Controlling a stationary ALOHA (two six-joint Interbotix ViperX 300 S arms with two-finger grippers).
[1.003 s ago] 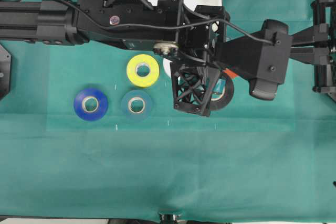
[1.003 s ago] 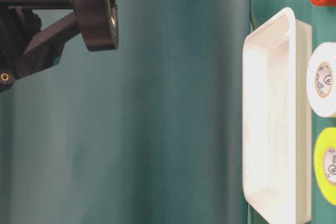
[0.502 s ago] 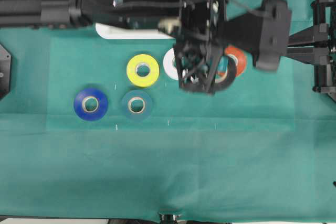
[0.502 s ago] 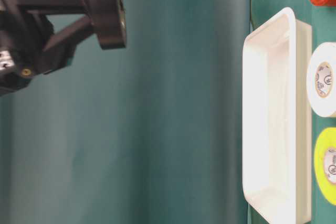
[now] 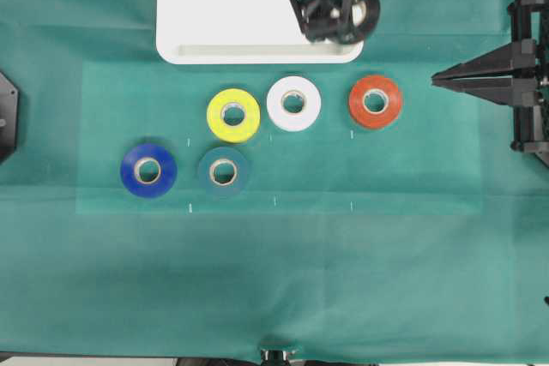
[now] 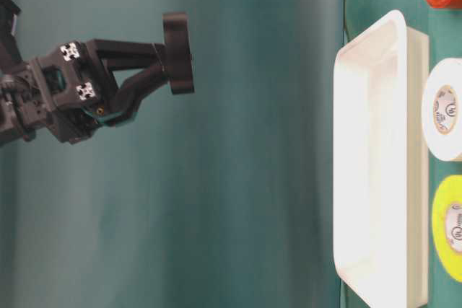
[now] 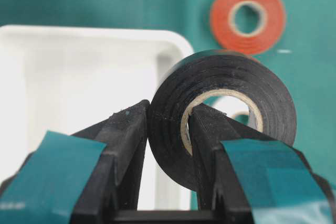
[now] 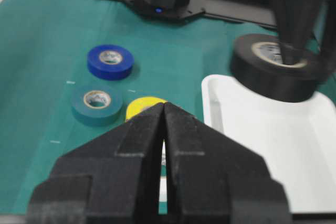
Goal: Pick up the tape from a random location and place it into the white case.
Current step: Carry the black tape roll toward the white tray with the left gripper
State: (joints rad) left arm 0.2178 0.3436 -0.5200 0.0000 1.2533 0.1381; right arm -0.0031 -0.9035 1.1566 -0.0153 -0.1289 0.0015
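Swung across in the past second from above the orange roll to the case; left gripper now poised over the case's right end, near its right rim, where a second ago sat beside the white roll and hid the orange one; clamped on the tape, one finger outside the roll's wall, the other through its pale core; tape carried flat, no slip visible in the wrist view.

Seen from table level, tape held well clear of the case, high above its floor; carry leg of the task looking nearly done, descent and release not yet begun; tape overlapping the case's right rim in the overhead view, so likely a small shift further in over the floor called for before letting go, or risk of the roll catching the rim and tipping out.

Right gripper parked at the cloth's right edge, away from the case, jaws pressed together on nothing; yellow roll, teal roll and blue roll lying flat in front of the case, untouched.
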